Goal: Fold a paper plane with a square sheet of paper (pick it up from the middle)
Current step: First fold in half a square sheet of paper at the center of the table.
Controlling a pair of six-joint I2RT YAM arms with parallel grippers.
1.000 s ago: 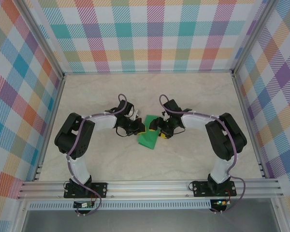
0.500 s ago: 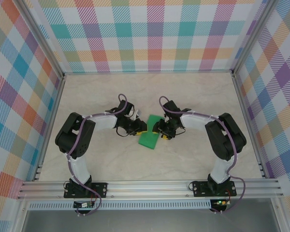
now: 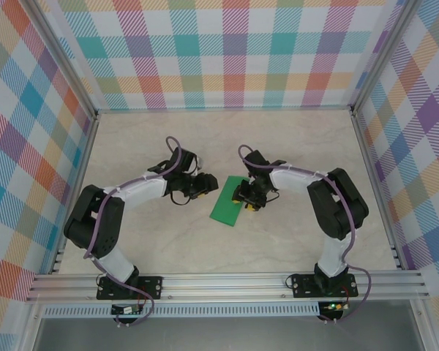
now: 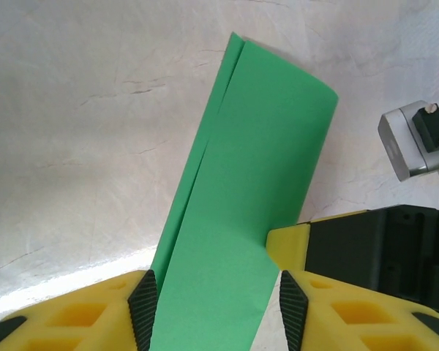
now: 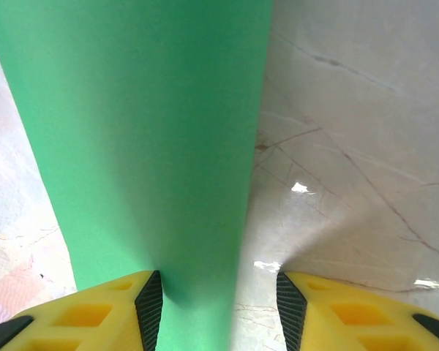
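The square sheet of paper [image 3: 230, 199], lying doubled over mid-tabletop [image 3: 293, 146] between the left fingers [image 4: 143, 311] and right fingers [image 5: 148, 307], both parted and gripping nothing, probably needs its crease pressed flat with its slightly offset edges squared.

Left gripper [image 3: 207, 188] opened — elbow swung outward, square sheet of paper [image 3: 227, 207] flattened

A lab rig: aluminium frame [image 3: 227, 281], plaid walls [image 3: 227, 58] (marbled tabletop [image 3: 278, 241]).
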